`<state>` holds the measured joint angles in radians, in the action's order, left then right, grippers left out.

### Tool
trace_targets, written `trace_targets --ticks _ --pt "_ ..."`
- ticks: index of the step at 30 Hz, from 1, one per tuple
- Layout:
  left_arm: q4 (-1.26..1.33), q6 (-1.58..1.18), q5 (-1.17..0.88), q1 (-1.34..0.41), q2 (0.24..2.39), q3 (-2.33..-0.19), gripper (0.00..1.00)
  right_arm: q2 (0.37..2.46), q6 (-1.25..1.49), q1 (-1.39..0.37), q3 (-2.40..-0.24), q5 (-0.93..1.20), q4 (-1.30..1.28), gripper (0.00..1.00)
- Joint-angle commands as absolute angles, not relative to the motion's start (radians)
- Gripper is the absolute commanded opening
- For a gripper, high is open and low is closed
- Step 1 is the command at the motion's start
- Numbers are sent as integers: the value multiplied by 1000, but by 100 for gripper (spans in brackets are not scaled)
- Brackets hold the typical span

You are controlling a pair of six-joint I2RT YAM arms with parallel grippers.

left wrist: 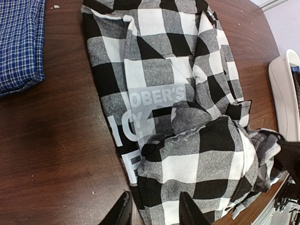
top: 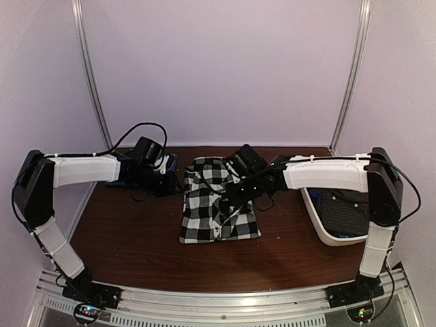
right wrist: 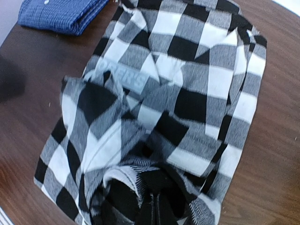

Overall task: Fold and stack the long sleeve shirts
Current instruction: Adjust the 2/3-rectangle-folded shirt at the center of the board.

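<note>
Brown tabletop (top: pixel 129 238) from above: the checked shirt (top: pixel 219 204) lies mid-table, half folded. Left wrist view: our left claw (left wrist: pixel 154 213) hangs part-open over the shirt's edge, holding nothing. Right wrist view: our right claw (right wrist: pixel 154 211) is pinched shut on a bunched fold; we fear a lift there would drag the layers askew.

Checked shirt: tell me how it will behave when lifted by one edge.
Probably floppy: the checked shirt lies in soft folds and bunches where the right gripper pinches it, so the rest would likely droop and unfold. Likely light for its spread, being thin cloth. Pushed, it would probably wrinkle rather than slide whole over the table.
</note>
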<state>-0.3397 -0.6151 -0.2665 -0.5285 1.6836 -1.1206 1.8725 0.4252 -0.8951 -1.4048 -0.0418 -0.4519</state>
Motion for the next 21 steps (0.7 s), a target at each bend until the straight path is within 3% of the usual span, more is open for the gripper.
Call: trace_targets --ticks 1,9,14,17,21 --pt "-285 -612 -295 -520 1646 -1096 35 1974 394 -834 -1567 -74 -514 0" --pt "-222 -620 -355 -525 1647 -1075 35 2150 373 -741 -1764 -31 -545 5" --pt "-205 -622 -352 -574 1662 -1101 37 2092 360 -736 -1746 -32 -528 44" --pt "-201 -625 -336 -619 1692 -1138 40 2017 357 -736 -1700 -47 -507 51" --pt "-225 -638 -272 -693 1753 -1214 42 1913 359 -736 -1617 -56 -496 49"
